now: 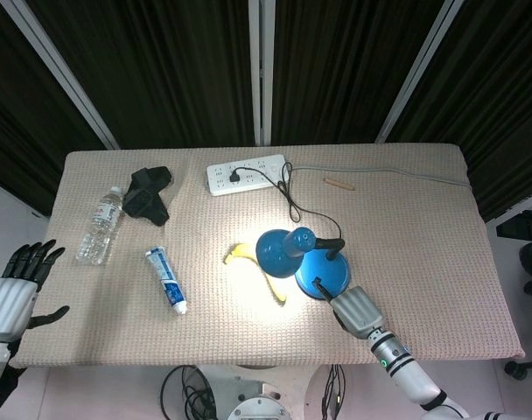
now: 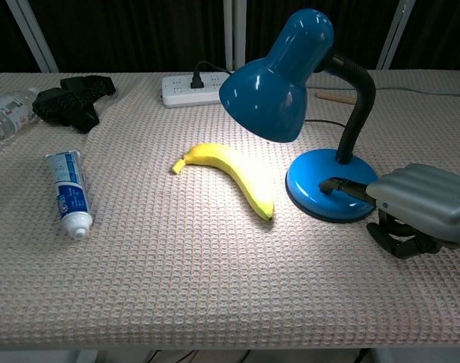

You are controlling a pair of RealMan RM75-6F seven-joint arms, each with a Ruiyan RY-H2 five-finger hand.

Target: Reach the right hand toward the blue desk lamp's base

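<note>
The blue desk lamp stands lit in the middle of the table, its shade (image 1: 275, 251) (image 2: 271, 83) bent over a banana and its round base (image 1: 330, 271) (image 2: 315, 203) to the right. My right hand (image 1: 355, 312) (image 2: 423, 200) lies at the base's near right edge. One black finger (image 2: 337, 184) is stretched out and its tip rests on top of the base at the switch; the other fingers are curled in. My left hand (image 1: 12, 293) hovers off the table's near left corner with its fingers spread, holding nothing.
A banana (image 1: 276, 291) (image 2: 230, 170) lies left of the base. Further left are a toothpaste tube (image 1: 166, 280) (image 2: 69, 193), a water bottle (image 1: 101, 224) and a black cloth (image 1: 149, 194) (image 2: 75, 94). A power strip (image 1: 244, 175) (image 2: 188, 89) sits at the back.
</note>
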